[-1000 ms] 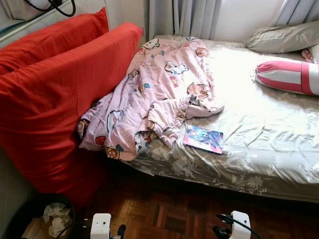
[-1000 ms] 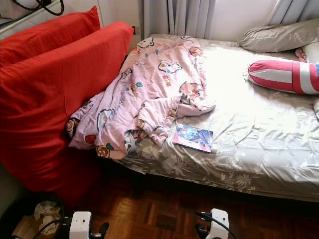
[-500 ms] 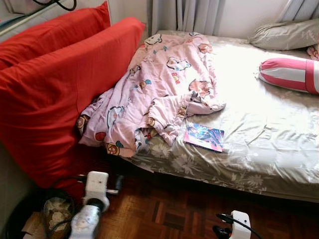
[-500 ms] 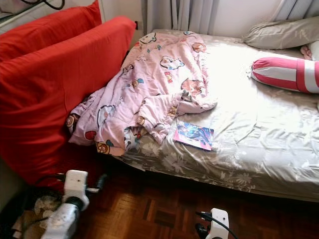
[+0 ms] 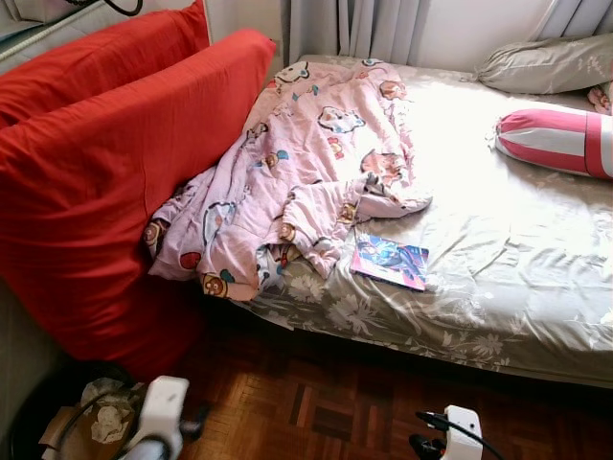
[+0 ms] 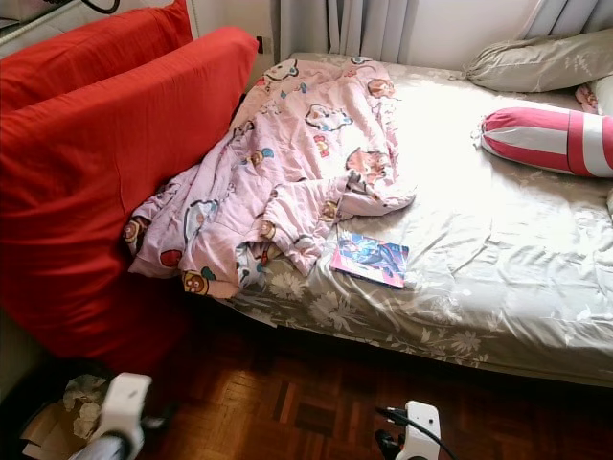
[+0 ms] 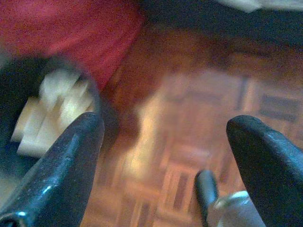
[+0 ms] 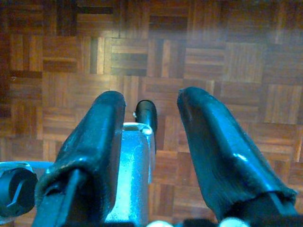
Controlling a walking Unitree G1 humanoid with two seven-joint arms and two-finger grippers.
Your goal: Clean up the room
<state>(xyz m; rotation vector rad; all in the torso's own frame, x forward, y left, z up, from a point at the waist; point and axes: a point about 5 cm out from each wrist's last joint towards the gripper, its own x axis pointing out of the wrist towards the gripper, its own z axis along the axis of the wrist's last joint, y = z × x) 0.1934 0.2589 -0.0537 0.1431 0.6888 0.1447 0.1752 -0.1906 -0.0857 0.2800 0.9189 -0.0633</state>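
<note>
Bin (image 7: 28, 123) of paper sits beside left tool (image 7: 165, 151), tines wide apart, holding nothing.

I see a bed (image 5: 498, 287) in a grey floral sheet, bright where window light falls on it. Grey curtains (image 5: 354, 29) hang behind its head, beside a pale wall (image 5: 460, 29). Dark parquet floor (image 5: 326, 402) runs along its near edge. Red cushions (image 5: 105, 182) lean against its left side.

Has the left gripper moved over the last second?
Yes. The left gripper rose toward the big red cushion half a second ago, then dropped back beside the black waste bin, fingers apart.
</note>
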